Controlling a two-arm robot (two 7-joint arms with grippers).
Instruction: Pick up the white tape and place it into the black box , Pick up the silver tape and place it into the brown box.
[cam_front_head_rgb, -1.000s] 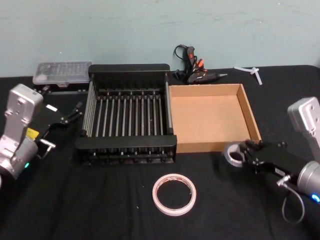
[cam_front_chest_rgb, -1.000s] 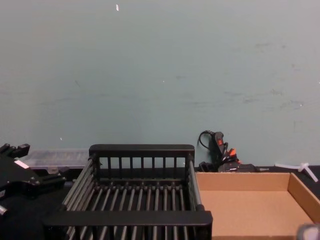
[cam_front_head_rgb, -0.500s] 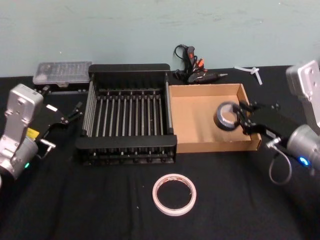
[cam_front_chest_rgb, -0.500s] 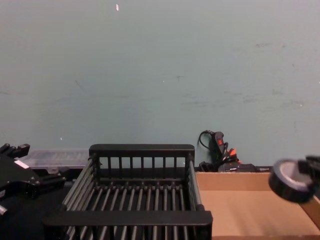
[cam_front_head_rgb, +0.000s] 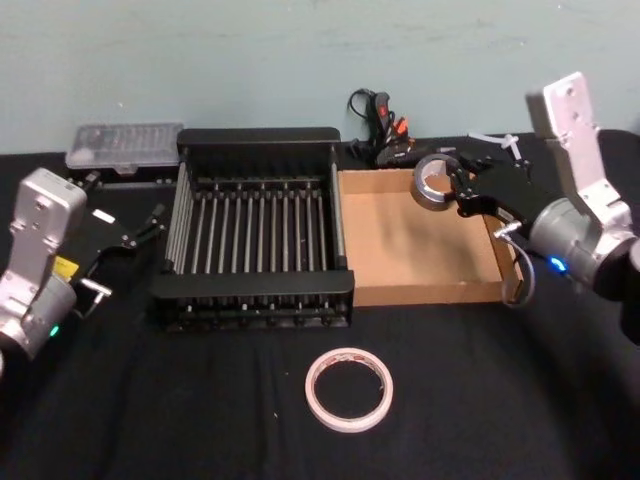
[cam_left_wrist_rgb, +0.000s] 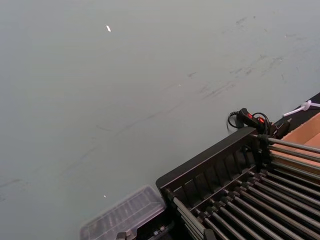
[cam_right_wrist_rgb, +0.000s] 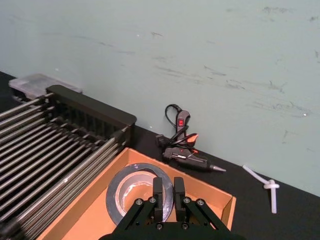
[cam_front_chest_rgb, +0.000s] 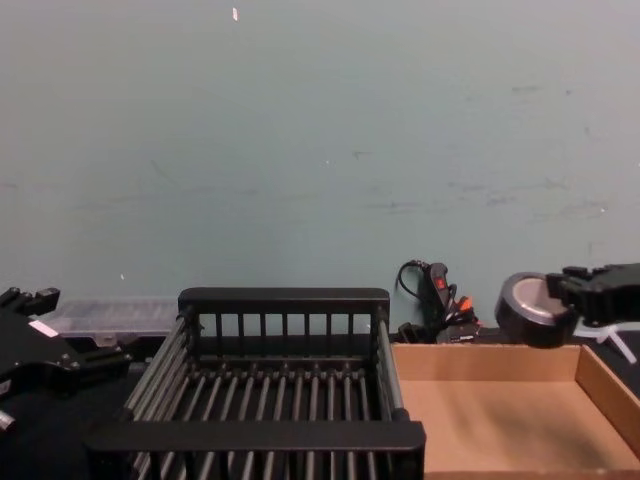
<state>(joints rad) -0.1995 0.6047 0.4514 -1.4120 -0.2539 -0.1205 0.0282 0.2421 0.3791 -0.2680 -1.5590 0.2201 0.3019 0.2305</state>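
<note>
My right gripper (cam_front_head_rgb: 458, 190) is shut on the silver tape (cam_front_head_rgb: 436, 183), a thick grey roll held in the air above the far part of the brown box (cam_front_head_rgb: 420, 292). In the right wrist view the silver tape (cam_right_wrist_rgb: 131, 188) hangs over the box's tan floor (cam_right_wrist_rgb: 85, 220), pinched by the gripper (cam_right_wrist_rgb: 166, 192). From the chest, the roll (cam_front_chest_rgb: 530, 309) floats above the brown box (cam_front_chest_rgb: 500, 362). The white tape (cam_front_head_rgb: 348, 388) lies flat on the black cloth in front of the boxes. The black box (cam_front_head_rgb: 255, 290) stands left of the brown one. My left gripper (cam_front_head_rgb: 150, 222) rests left of the black box.
A glue gun with its cord (cam_front_head_rgb: 390, 140) lies behind the boxes near the wall. A clear plastic case (cam_front_head_rgb: 124, 144) sits at the back left. White plastic pieces (cam_front_head_rgb: 500, 143) lie at the back right. Black cloth covers the table.
My right arm has carried the silver tape, already in its grip, from just in front of the brown box's right corner up and over the box's far side. The left arm has not moved.
</note>
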